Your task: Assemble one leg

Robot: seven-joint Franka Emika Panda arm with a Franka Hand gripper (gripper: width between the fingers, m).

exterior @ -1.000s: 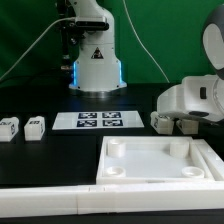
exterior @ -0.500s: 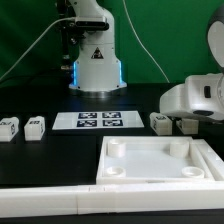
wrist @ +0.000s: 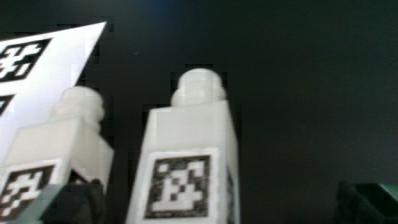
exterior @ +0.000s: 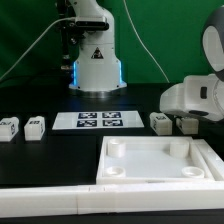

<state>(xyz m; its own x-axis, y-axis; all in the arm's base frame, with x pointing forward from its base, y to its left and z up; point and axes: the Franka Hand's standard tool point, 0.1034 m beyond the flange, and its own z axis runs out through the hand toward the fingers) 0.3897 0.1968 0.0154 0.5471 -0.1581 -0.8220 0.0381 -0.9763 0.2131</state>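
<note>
Remote desk here. I count four legs on the dark surface [exterior: 140,105]. Two sit at the exterior view's left, the first leg [exterior: 9,126] and the second leg [exterior: 35,125], near each other but apart. The other two are on the exterior view's right, under the arm [exterior: 195,97]: the third leg [exterior: 159,122] is out in the open and the fourth leg [exterior: 186,125] is partly hidden by the arm. One marker board [exterior: 100,121] lies between the two pairs, and one big white tray piece [exterior: 160,160] sits in front. In the wrist view that right-hand pair lies parallel, just beside each other without touching, each with a tag facing the camera. The pincer [wrist: 222,200] is spread wide and grips nothing. The fourth leg [wrist: 191,150] lines up with the gap between its two fingertips [wrist: 374,195], and the third leg [wrist: 63,150] is off to the marker board's side.
</note>
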